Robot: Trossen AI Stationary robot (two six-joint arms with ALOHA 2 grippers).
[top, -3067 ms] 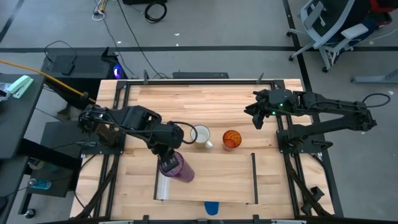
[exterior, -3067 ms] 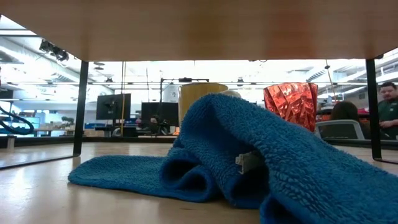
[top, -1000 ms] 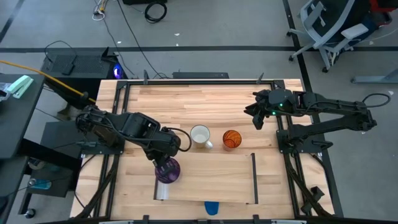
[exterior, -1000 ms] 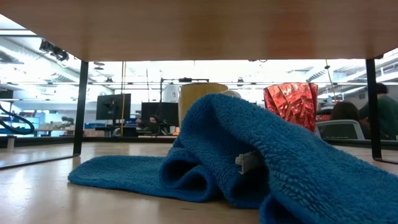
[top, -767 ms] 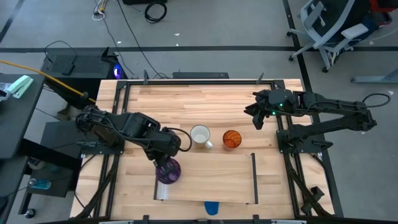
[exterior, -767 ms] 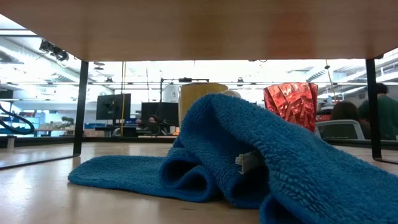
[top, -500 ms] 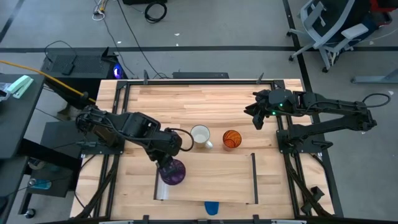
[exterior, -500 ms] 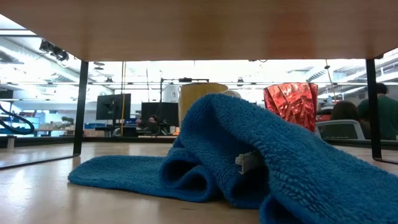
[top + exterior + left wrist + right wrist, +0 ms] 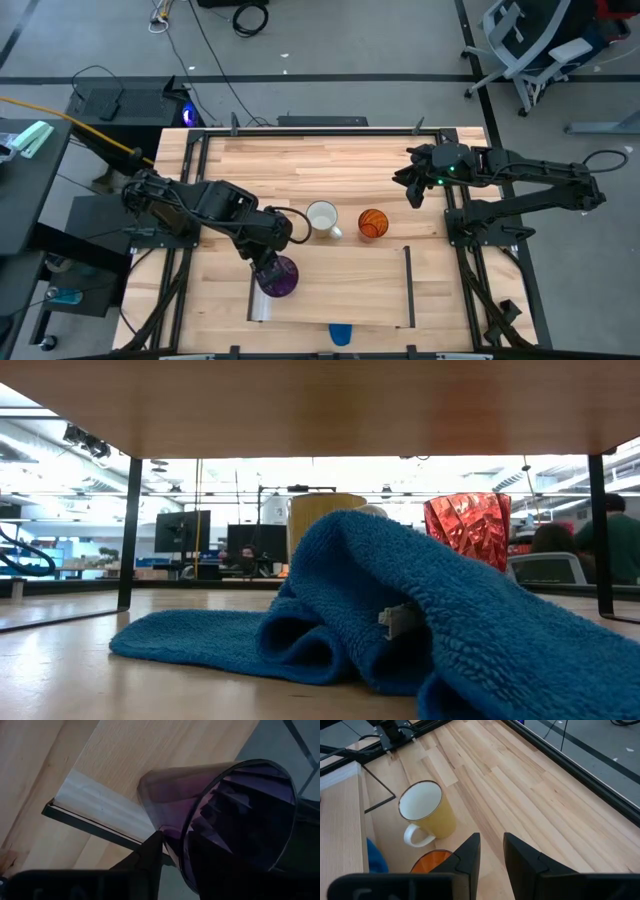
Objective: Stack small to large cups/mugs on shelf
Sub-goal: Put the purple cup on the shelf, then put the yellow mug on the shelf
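- High view: the purple tumbler (image 9: pixel 279 276) is upright in the left gripper (image 9: pixel 270 264) over the shelf (image 9: pixel 340 290), at the end with the metal strip (image 9: pixel 262 307).
- The left wrist view shows the same tumbler (image 9: pixel 220 815) tilted only by the camera's angle, its open mouth turned toward the camera and its base end overlapping the board in the image beside the strip (image 9: pixel 100 802). Its long axis is about vertical.
- The left gripper is clamped on the tumbler. One finger (image 9: pixel 145 857) lies against the outer wall near the rim; the other is hidden behind the purple wall.
- The relation the next move turns on, as I judge it: the tumbler sits over the shelf's strip end and is already upright, so the wrist need not swing its axis before the gripper lets go and withdraws.
- I cannot tell from these views whether the base already touches the shelf.
- The mug (image 9: pixel 323 218) stands upright on the table just off the shelf's far edge, its handle toward the shelf; the left arm is the nearer one to it.
- The orange tumbler (image 9: pixel 372 223) stands just beside the mug, on the right arm's side, also off the shelf.
- The right gripper (image 9: pixel 413 186) waits near the table's right edge, well apart from both cups. Its wrist view shows the fingers (image 9: pixel 470 851) narrowly parted, holding nothing.
- Low view: a blue towel (image 9: pixel 400 610) fills the space under the shelf, with the orange tumbler (image 9: pixel 467 527) behind it.
- Only one of three cups is at the shelf, so the task looks early.
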